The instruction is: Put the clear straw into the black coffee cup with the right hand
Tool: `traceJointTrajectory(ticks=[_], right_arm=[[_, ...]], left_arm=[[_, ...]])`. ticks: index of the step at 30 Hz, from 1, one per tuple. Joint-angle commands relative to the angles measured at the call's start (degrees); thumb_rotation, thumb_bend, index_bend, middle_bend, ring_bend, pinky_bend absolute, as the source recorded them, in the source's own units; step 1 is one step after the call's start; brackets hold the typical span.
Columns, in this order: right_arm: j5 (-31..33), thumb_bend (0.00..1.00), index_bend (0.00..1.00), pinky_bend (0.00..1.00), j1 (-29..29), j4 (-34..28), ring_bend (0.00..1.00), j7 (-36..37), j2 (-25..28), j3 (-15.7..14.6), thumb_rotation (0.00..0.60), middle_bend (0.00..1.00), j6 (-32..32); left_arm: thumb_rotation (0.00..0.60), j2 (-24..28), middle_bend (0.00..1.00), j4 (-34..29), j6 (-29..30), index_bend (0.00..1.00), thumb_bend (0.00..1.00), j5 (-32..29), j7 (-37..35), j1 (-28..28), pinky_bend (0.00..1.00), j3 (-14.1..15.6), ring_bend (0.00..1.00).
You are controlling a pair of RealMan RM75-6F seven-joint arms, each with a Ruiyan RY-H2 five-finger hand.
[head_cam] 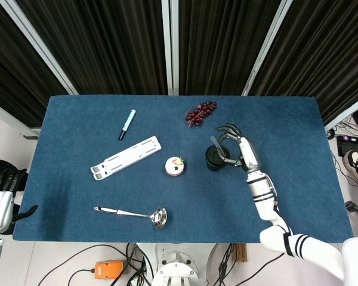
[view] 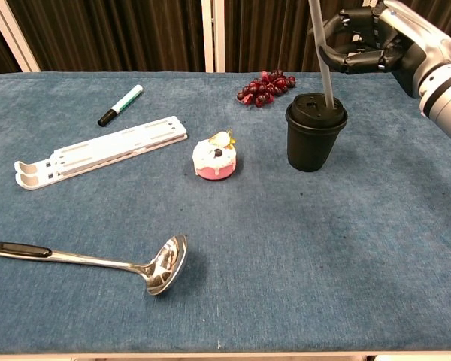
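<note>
The right hand (view: 372, 47) had dark fingers (view: 346, 62) and a glossy silver-white shell on its back. Its forearm was white with black rings. At eight o'clock in the head view, the left hand (head_cam: 1, 192) showed black fingers above white casing.

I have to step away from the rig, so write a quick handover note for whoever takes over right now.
Right hand: raised above and behind the black coffee cup, fingers curled around the upper part of the clear straw; whether it actually grips cannot be told.
Left hand: off the table's left edge, idle, open, holding nothing.
Done: the straw's lower end sits at the opening in the cup's lid, and the cup stands upright near the grapes.
Left: check that the straw is seated in the cup, then let go and draw the right hand back without tipping the cup.
</note>
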Motion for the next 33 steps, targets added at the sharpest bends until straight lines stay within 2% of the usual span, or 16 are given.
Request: traceJointTrajectory(ticks=[1, 7, 9, 13, 15, 21, 24, 27, 33], right_arm=[[0.1, 0.62, 0.50, 0.21, -0.7, 0.6, 0.14, 1.9, 0.1, -0.7, 0.600, 0.34, -0.4], [-2.1, 0.62, 0.19, 0.09, -1.5, 0.1, 0.03, 5.2, 2.6, -2.3, 0.600, 0.26, -0.5], [-3.3, 0.62, 0.14, 0.07, -2.0, -0.7, 0.01, 5.0, 4.3, -2.6, 0.600, 0.25, 0.7], [-5.1, 0.62, 0.15, 0.06, -3.7, -3.5, 0.01, 1.4, 9.2, -3.1, 0.600, 0.24, 3.4], [-5.8, 0.62, 0.16, 0.06, -4.8, -5.6, 0.02, -2.6, 12.9, -4.0, 0.600, 0.24, 4.0], [-3.5, 0.61, 0.17, 0.07, -11.4, -17.6, 0.01, -24.1, 27.8, -8.4, 0.600, 0.21, 5.0], [-1.7, 0.59, 0.13, 0.07, -15.4, -22.9, 0.00, -30.6, 33.1, -10.3, 0.600, 0.19, 7.3], [-1.7, 0.59, 0.11, 0.07, -19.2, -25.8, 0.00, -31.7, 35.6, -12.4, 0.600, 0.18, 10.3], [-3.3, 0.59, 0.11, 0.06, -24.7, -26.7, 0.00, -27.3, 37.3, -15.1, 0.600, 0.17, 14.8]], left_arm=[[0.600, -0.1, 0.14, 0.0, 0.0, 0.13, 0.08, -0.1, 0.0, 0.0, 0.01, 0.0, 0.07], [0.600, 0.0, 0.14, 0.0, 0.1, 0.13, 0.08, 0.2, 0.1, -0.1, 0.01, -0.1, 0.07], [0.600, 0.1, 0.14, -0.1, 0.1, 0.13, 0.08, 0.3, 0.1, -0.2, 0.01, -0.1, 0.07], [0.600, 0.2, 0.14, -0.1, 0.0, 0.13, 0.08, 0.3, 0.1, -0.2, 0.01, -0.1, 0.07], [0.600, 0.2, 0.14, -0.1, 0.1, 0.13, 0.08, 0.4, 0.0, -0.3, 0.01, -0.1, 0.07], [0.600, -0.2, 0.14, 0.4, 0.0, 0.13, 0.08, 0.2, -0.6, -0.2, 0.01, 0.0, 0.07], [0.600, -0.3, 0.14, 0.7, 0.1, 0.13, 0.08, 0.2, -0.8, -0.1, 0.01, 0.0, 0.07], [0.600, -0.6, 0.14, 1.0, 0.2, 0.13, 0.08, 0.1, -1.0, -0.1, 0.01, -0.1, 0.07], [0.600, -1.0, 0.14, 1.4, 0.4, 0.13, 0.08, 0.2, -1.2, -0.1, 0.01, -0.2, 0.07]])
